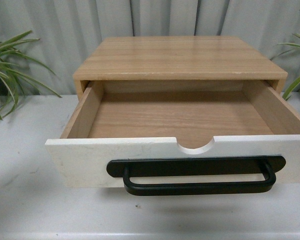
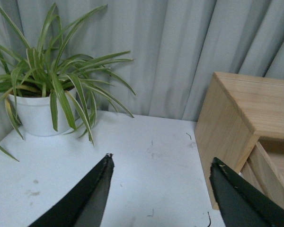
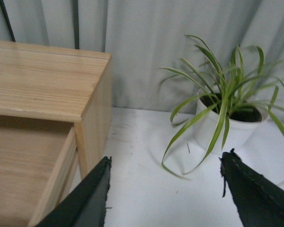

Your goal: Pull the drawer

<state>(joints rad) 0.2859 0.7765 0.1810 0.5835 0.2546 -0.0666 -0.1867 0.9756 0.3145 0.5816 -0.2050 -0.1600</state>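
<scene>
The drawer [image 1: 90,162] stands pulled far out of its light wood cabinet [image 1: 175,57], its white front toward me with the long black bar handle [image 1: 197,175] and a half-round notch in the top edge; the wood inside is bare. Neither arm shows in the front view. My left gripper [image 2: 161,163] is open over the white table, left of the cabinet's side [image 2: 222,137]. My right gripper [image 3: 165,163] is open over the table to the right of the cabinet [image 3: 47,80], with the drawer's side wall [image 3: 57,179] by one finger. Both hold nothing.
A potted spider plant [image 2: 42,94] in a white pot stands at the table's back left, another plant [image 3: 227,113] at the back right. Grey curtain [image 1: 50,30] hangs behind. White table [image 1: 25,200] surrounds the cabinet.
</scene>
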